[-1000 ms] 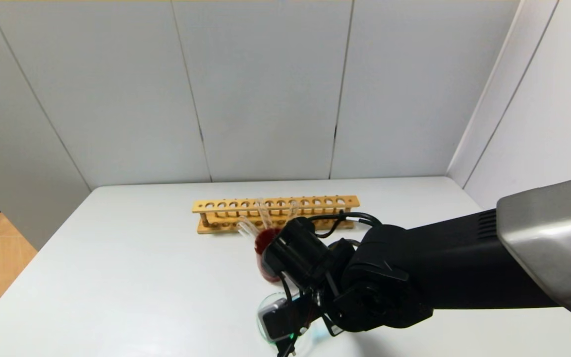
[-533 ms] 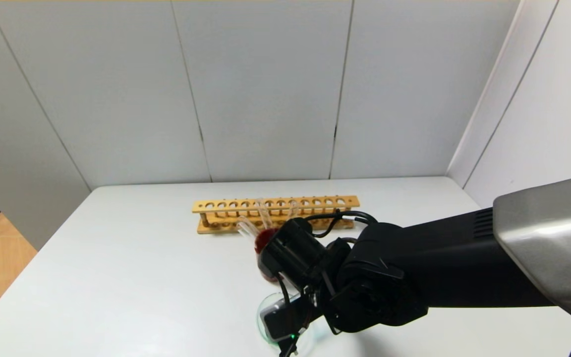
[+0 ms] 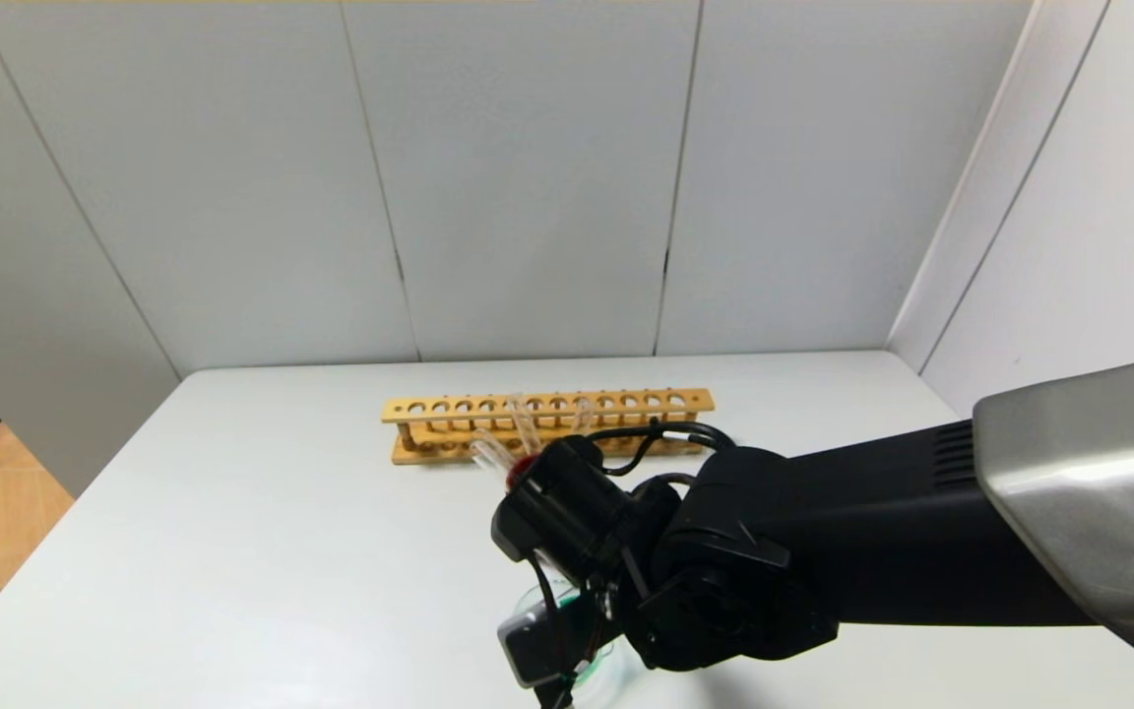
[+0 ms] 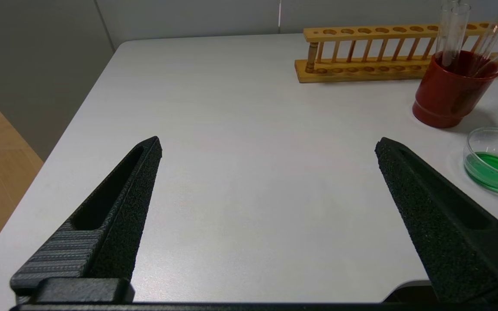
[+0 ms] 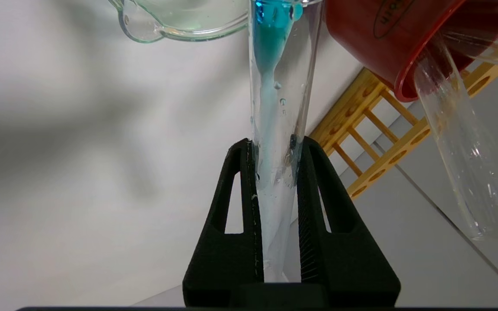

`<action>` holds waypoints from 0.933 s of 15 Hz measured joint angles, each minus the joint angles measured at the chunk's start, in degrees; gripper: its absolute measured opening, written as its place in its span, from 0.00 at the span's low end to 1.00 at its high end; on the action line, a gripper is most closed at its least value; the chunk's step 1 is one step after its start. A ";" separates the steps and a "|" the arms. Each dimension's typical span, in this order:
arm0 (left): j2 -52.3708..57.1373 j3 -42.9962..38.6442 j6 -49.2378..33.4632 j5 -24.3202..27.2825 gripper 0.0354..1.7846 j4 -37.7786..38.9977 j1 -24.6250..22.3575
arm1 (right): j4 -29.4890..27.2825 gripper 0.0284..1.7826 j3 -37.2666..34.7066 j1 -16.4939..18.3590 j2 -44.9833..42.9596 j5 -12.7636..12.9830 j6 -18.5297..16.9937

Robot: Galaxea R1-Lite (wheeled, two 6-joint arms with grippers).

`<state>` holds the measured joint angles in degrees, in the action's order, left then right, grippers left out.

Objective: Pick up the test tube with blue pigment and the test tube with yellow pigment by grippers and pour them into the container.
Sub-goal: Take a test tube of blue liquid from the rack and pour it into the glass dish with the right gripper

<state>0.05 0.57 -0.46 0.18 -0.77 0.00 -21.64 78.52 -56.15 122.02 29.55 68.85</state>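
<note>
The right tool (image 5: 275, 147) is pinching the test tube with blue pigment (image 5: 277, 108), its two black fingers (image 5: 238, 194) pressed against the glass on either side. The tube's long axis runs straight out from the tool, with its open mouth at the rim of the container (image 5: 180, 21), a low clear glass beaker with a small pouring lip. Teal-blue liquid has gathered at the mouth end, and a pale blue film streaks the glass back toward the fingers. The tube's closed end is hidden between the fingers.

In the left wrist view the container (image 4: 495, 160) stands on the white worktop (image 4: 231, 151) holding a shallow layer of green liquid, near a red beaker (image 4: 448, 93) with clear tubes (image 4: 452, 32) leaning in it. A wooden test tube rack (image 4: 383, 54) lies behind the beaker. The red beaker (image 5: 374, 34) bears an oval black mark whose letters are too cut off to read.

The left tool (image 4: 266, 147) hovers over bare worktop, well apart from the glassware, its fingers spread wide.

In the head view the right arm (image 3: 823, 551) covers most of the container and the red beaker.
</note>
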 joint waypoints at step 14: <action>0.00 0.02 -0.02 0.02 0.98 0.00 0.00 | -2.04 0.17 2.29 -1.84 1.46 2.86 0.46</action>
<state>0.05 0.60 -0.49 0.21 -0.77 0.00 -23.67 80.81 -57.99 123.48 32.41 69.32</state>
